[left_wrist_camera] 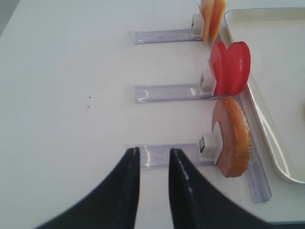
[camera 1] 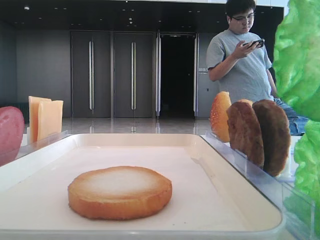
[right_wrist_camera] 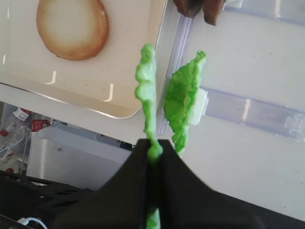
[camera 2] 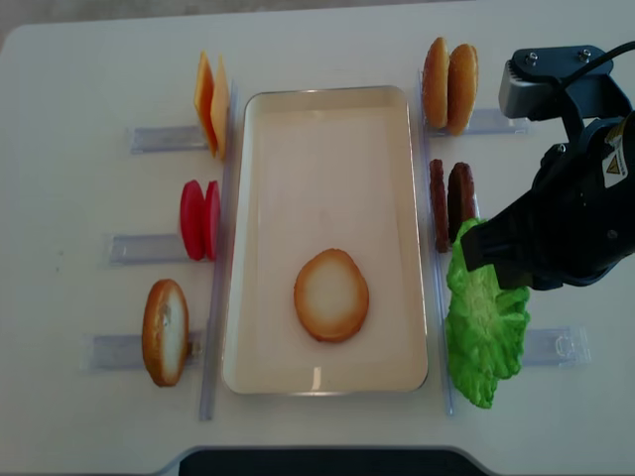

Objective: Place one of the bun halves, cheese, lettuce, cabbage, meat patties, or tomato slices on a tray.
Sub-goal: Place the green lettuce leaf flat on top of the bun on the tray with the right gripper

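clearly your right fingers (right_wrist_camera: pixel 153 151) are clamped on a lettuce (right_wrist_camera: pixel 147 98) leaf's edge, so it hangs clear of its holder (right_wrist_camera: pixel 252 112); left fingers (left_wrist_camera: pixel 132 167) apart.

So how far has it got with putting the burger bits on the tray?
One bun half already lies flat on the tray. The right gripper is shut on a lettuce leaf, lifted beside the tray's right edge, not yet over it. The lettuce has yet to be set down on the tray. The left gripper is open, holding nothing.
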Controlling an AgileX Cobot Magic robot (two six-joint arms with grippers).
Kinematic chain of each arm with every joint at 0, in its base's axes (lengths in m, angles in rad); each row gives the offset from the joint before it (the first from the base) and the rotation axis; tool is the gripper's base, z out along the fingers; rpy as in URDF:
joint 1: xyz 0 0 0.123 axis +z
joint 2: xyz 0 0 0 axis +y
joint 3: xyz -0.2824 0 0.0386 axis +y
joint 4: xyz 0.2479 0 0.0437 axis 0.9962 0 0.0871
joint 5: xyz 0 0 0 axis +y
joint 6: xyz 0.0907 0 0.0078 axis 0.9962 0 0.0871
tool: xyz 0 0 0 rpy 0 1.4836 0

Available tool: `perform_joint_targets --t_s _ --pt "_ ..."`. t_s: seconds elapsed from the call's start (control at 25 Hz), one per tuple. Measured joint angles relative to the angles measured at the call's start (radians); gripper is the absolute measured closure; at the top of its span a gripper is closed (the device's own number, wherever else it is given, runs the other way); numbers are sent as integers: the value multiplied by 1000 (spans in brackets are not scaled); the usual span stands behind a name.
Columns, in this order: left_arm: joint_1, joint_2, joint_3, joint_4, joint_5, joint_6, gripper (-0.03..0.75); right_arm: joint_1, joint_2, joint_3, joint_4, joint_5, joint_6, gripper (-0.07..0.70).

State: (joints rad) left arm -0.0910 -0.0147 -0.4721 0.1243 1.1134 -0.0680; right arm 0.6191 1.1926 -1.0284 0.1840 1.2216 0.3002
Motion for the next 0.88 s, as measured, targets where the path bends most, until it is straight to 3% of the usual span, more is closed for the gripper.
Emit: perform_joint_targets --t_s 0.28,0.48,0.72,0.88 --pt "0 0 0 0 0 0 556 0 1 0 86 -8 -40 600" --pt "0 0 0 0 0 0 557 11 1 0 297 -78 -172 600" --pt "0 0 0 0 0 0 557 88 33 -1 405 -174 -273 600" --pt "0 0 0 0 0 0 557 103 117 -1 594 -197 -459 600"
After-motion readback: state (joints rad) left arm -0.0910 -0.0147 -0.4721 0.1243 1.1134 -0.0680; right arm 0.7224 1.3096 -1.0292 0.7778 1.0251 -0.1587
